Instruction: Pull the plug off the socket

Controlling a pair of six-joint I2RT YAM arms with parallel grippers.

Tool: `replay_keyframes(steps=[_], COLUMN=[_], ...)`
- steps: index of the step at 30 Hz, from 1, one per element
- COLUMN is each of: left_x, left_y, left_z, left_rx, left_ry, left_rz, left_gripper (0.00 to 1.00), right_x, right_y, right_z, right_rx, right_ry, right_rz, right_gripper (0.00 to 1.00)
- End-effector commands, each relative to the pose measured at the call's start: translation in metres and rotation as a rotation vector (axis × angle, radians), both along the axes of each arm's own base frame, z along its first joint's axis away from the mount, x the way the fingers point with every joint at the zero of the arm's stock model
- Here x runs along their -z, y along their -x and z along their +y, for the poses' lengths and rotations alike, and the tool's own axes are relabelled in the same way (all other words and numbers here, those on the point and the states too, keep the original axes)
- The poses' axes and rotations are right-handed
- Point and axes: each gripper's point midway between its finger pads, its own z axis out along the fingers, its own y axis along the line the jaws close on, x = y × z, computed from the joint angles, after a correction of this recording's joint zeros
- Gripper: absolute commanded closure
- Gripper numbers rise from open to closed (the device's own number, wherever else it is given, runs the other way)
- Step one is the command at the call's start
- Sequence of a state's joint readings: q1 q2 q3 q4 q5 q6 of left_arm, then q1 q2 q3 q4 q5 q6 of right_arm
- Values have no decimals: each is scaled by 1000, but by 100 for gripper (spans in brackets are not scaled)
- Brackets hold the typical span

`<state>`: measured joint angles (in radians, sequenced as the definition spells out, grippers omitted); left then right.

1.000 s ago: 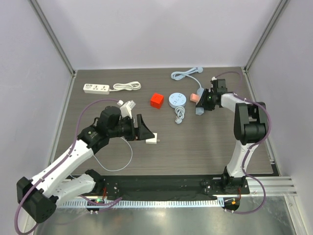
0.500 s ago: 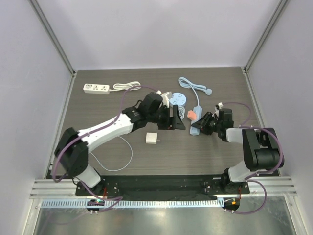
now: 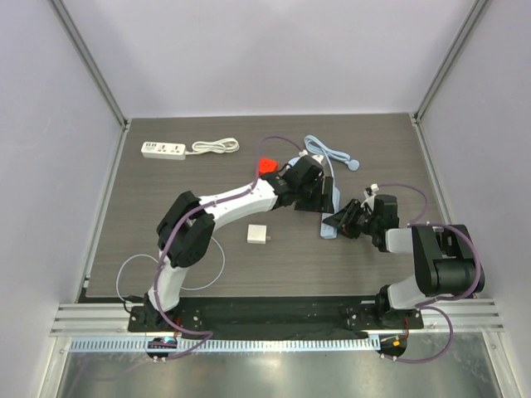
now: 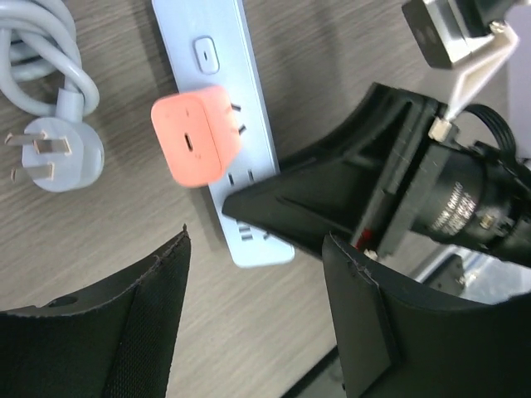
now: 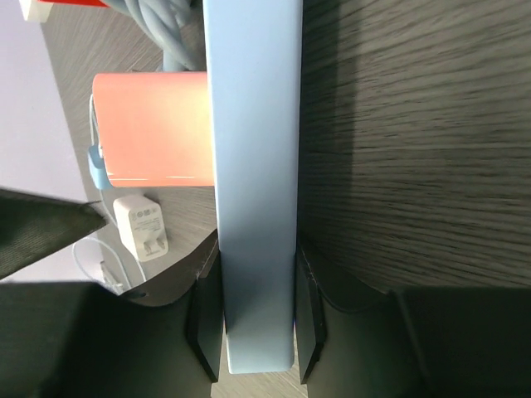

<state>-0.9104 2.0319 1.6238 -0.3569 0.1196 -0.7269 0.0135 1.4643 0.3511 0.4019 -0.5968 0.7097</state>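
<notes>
A pink plug (image 4: 197, 137) sits in the light blue socket strip (image 4: 224, 99), which lies on the wooden table. My right gripper (image 5: 253, 332) is shut on one end of the strip (image 5: 253, 191), with the pink plug (image 5: 149, 128) on the strip's left face. In the top view the right gripper (image 3: 338, 222) holds the strip (image 3: 326, 231) at the table's middle right. My left gripper (image 3: 329, 197) hovers over the strip and hides the plug there. In the left wrist view the left gripper (image 4: 257, 323) is open and empty, with the plug beyond its fingertips.
A white charger (image 3: 258, 235) lies left of the strip. A red cube (image 3: 265, 164) and a white power strip (image 3: 163, 149) with its coiled cord lie at the back. The blue strip's cable (image 3: 328, 152) and grey-blue plug (image 4: 58, 153) lie behind it.
My left arm has swung right, away from the white charger, to above the blue strip. My right gripper has drawn the strip nearer and to the left.
</notes>
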Motion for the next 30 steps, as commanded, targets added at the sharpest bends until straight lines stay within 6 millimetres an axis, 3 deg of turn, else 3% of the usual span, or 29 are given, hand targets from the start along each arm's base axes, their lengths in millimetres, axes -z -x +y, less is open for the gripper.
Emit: replay_keyframes(steps=[1,6,10,17,23,27,30], left_x=[-4,16,25,37,41,35,23], left_y=[-18,-27,-38,-54,-50,-49,-49], left_z=[-4,-9,-6,-19,-29,-27,-27], left_rx=[-25,-39,-77,-88,-58,-53,-50], left_ry=[-37,-78,-111,-102,-66,-67,-52], left_rz=[-67,-54,-81,-49,-15,-27,-46], left_gripper=[35,36,36,39,55,84,100], right_x=[1,3,2,7,6,8,10], right_y=[2,3,3,7,5,5,6], right_z=[3,0,1,5,4,2,1], right_rx=[-13,-9,-13,-26,-21,-12,-6], right_ry=[-73,-107,-117,-142,-136,-130,-121], right_rz=[9,13,8,18,11,16,26], right_gripper=[99,99,99,99,99,99,99])
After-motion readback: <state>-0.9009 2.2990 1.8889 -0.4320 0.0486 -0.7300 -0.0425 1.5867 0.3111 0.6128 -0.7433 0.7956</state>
